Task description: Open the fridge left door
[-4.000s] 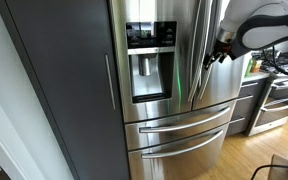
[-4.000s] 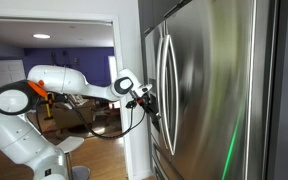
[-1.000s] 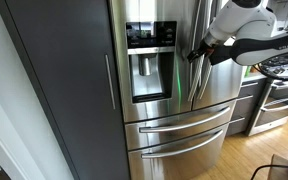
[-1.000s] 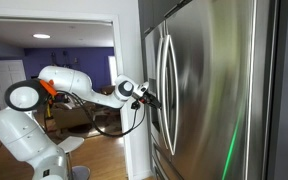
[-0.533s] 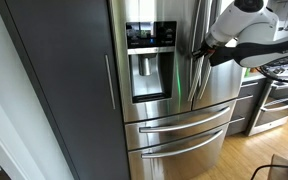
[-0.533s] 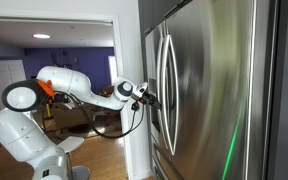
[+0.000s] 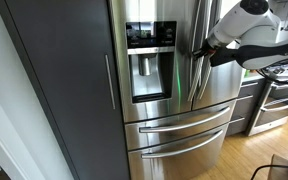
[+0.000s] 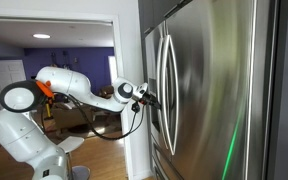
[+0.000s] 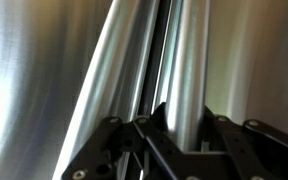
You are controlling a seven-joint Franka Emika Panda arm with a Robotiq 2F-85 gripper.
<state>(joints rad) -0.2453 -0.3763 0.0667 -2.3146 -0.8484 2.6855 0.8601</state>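
Observation:
The stainless-steel fridge [image 7: 174,125] fills the middle of an exterior view. Its left door [image 7: 149,12] carries a black display and a recessed dispenser [image 7: 151,75]. A long vertical bar handle [image 7: 192,85] runs along that door's inner edge. My gripper [image 7: 196,50] reaches in from the right and is shut on this handle at about dispenser height. In the wrist view the two black fingers [image 9: 160,112] clamp either side of a bright steel bar [image 9: 191,60]. From the side, the gripper [image 8: 150,101] meets the pair of handles [image 8: 169,80]. The door looks closed.
The right door's handle [image 9: 114,70] runs parallel, just beside the gripped one. Two wide drawers [image 7: 179,130] lie below the doors. A dark grey tall cabinet [image 7: 64,90] stands left of the fridge, a steel oven [image 7: 274,105] right. The arm's base [image 8: 24,130] stands in front of a doorway.
The jaws have gone from open to shut around the handle. The arm has moved a short way and the door has not swung.

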